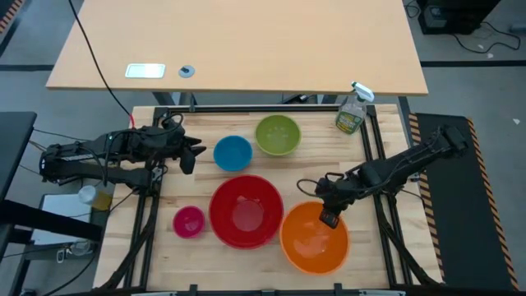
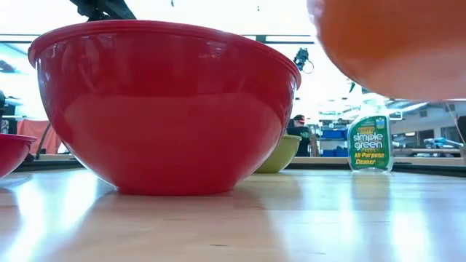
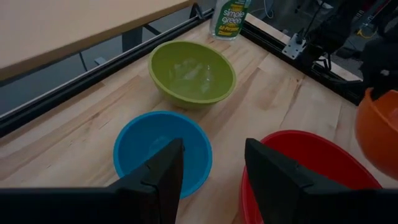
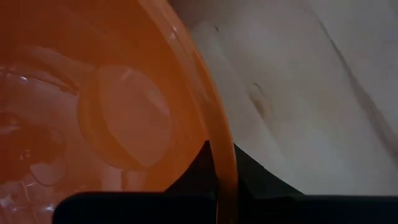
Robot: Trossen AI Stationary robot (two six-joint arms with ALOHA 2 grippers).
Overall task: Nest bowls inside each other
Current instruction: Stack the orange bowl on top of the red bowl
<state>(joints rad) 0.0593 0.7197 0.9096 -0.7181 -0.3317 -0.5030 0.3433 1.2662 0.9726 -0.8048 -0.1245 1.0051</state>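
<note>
Five round glossy plastic bowls of graded sizes lay on the light wooden counter (image 1: 164,247), one of each colour, together with one clear spray bottle.

At the left edge of the counter, the left end effector (image 1: 196,153) hovered with its two dark fingers (image 3: 158,177) spread apart and nothing between them. It pointed toward the blue bowl.

The small pink round plastic bowl (image 1: 189,221) sat upright near the front left of the counter, just beside the red bowl. The blue round plastic bowl (image 1: 233,153) sat upright toward the rear, just in front of the left end effector, near the green bowl but not touching it. The large red round plastic bowl (image 1: 246,211) sat upright at the centre front, empty. The lime green round plastic bowl (image 1: 278,135) sat upright at the rear centre, also empty.

The orange round plastic bowl (image 1: 314,238) was at the front right, beside the red bowl. In the low view its underside (image 2: 393,44) was clear of the counter surface, so it was lifted. The right end effector (image 1: 330,217) was clamped on the rim of the orange bowl, one finger inside and one outside, as the right wrist view showed (image 4: 221,168).

One clear spray bottle with a green label (image 1: 352,113) stood upright at the rear right corner, well apart from the bowls.
</note>
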